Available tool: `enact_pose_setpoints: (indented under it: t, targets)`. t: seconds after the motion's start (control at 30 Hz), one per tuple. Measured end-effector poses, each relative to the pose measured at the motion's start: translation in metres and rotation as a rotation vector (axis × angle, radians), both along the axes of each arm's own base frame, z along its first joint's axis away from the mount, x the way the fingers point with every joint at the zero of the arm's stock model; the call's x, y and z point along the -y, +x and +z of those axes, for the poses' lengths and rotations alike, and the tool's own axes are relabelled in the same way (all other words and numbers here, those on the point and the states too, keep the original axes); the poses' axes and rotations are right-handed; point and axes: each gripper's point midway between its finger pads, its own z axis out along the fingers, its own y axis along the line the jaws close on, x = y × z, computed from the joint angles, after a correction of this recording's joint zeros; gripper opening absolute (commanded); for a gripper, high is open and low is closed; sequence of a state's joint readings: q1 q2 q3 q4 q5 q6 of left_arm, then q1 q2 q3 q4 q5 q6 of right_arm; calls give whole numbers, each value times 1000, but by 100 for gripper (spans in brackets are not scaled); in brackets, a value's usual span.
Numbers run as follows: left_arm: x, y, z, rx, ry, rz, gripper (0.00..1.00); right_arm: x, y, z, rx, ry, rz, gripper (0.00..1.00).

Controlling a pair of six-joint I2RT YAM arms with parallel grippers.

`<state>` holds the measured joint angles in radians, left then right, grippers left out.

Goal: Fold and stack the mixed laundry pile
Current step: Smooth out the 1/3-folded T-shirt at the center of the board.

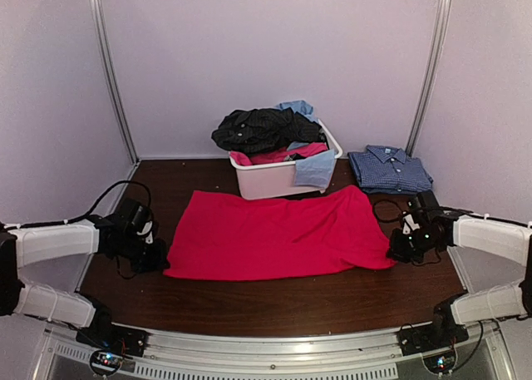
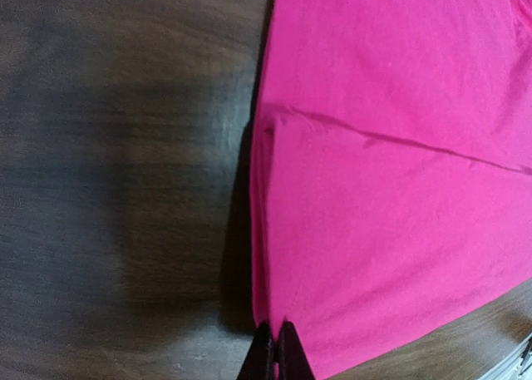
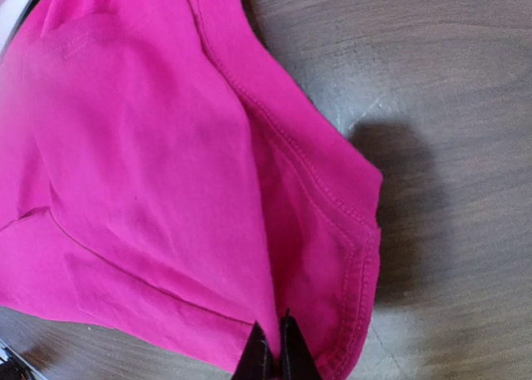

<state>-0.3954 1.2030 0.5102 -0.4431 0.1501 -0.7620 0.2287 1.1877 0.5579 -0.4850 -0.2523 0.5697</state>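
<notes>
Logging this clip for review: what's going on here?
Both arms are working on the pink shirt, spread flat on the table. The left gripper is shut on its left edge, the right gripper on its right edge, both low at the table. Behind, a tub holds more clothes, and a folded checked shirt lies to its right.

Centre frame, a pink-red garment [image 1: 278,234] — plain, vivid magenta in both wrist views. Upper centre, a black garment [image 1: 262,129] and light blue cloth [image 1: 314,168] in a white tub [image 1: 266,183]. To its right, a blue checked shirt [image 1: 389,170]. Underneath, a dark brown wood-grain table [image 1: 249,301].
</notes>
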Motion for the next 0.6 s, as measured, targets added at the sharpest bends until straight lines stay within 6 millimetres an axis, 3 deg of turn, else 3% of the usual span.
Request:
enact_pose_setpoints:
  t: [0.17,0.43,0.5,0.6]
  targets:
    - [-13,5,12,0,68,31,0,5,-15,9,3,23,-67,0]
    - [-25,-18,0,-108,129,39,0,12,-53,-11,-150,17,-123,0]
    - [-27,-23,3,-118,128,51,3,11,-61,-11,-176,23,-116,14]
    - [-30,-28,8,-118,122,69,19,6,-69,-13,-205,39,-96,33]
